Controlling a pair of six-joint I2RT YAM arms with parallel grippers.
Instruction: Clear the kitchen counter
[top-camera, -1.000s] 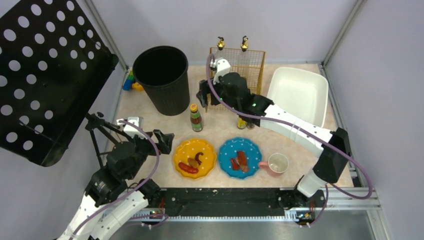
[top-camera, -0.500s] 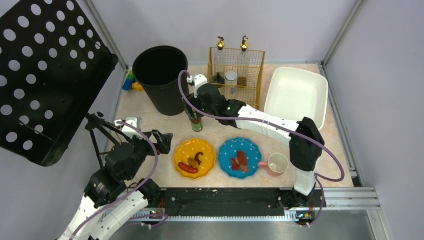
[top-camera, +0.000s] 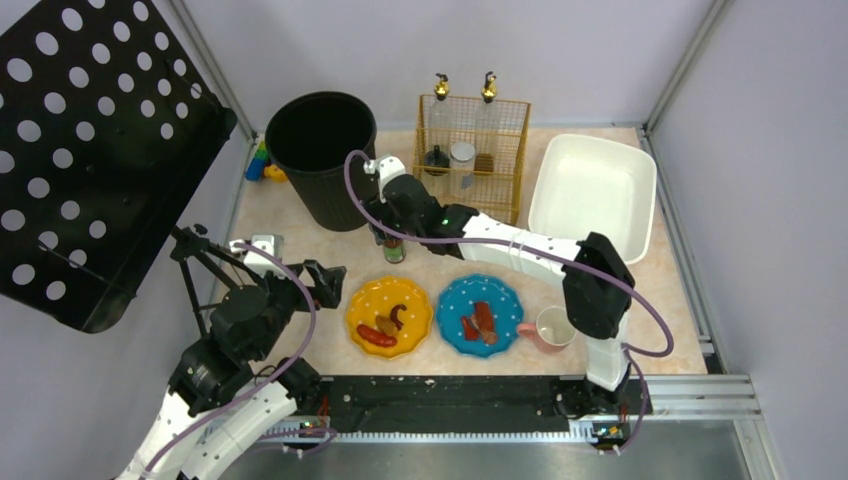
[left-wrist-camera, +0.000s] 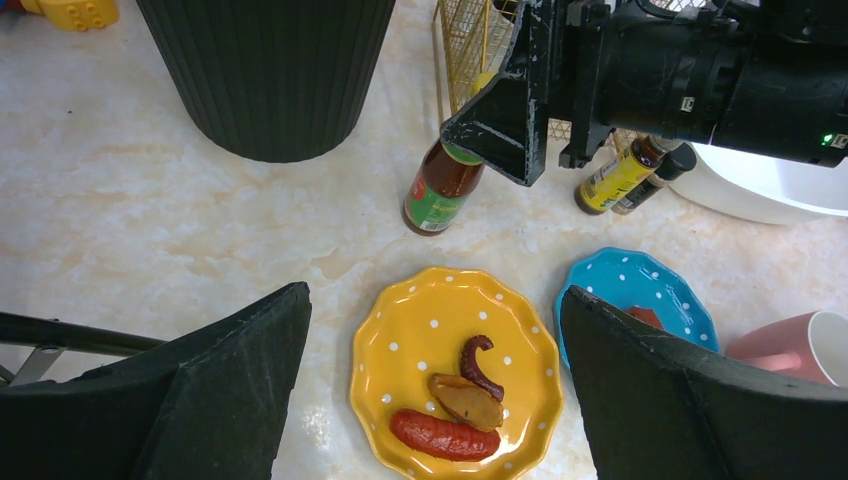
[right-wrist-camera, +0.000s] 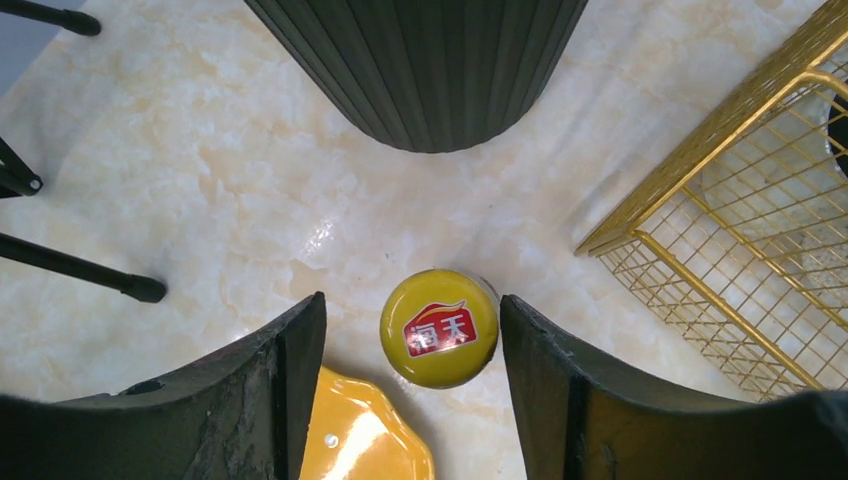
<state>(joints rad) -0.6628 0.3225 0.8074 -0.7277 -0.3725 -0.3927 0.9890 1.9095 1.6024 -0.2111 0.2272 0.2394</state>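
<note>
- Right wrist view: right gripper stood open astride the yellow-capped brown glass sauce bottle, apparently poised to grasp it.
- Bottle stood upright on the pale marbled kitchen counter.
- Left gripper hung open, empty.

**Two white-and-black arms trailed by purple cables**

Each arm is built from smooth white link shells joined by rounded black joint housings. The left arm is seen at 7 o'clock of the overhead view, and the right arm is rooted at 5 o'clock. A purple cable is looped along the right arm, and a second purple cable along the left. A small green light is lit on the right arm's black wrist housing. The left gripper and right gripper are fitted with broad, matte black, curved fingers of grainy texture.
</note>
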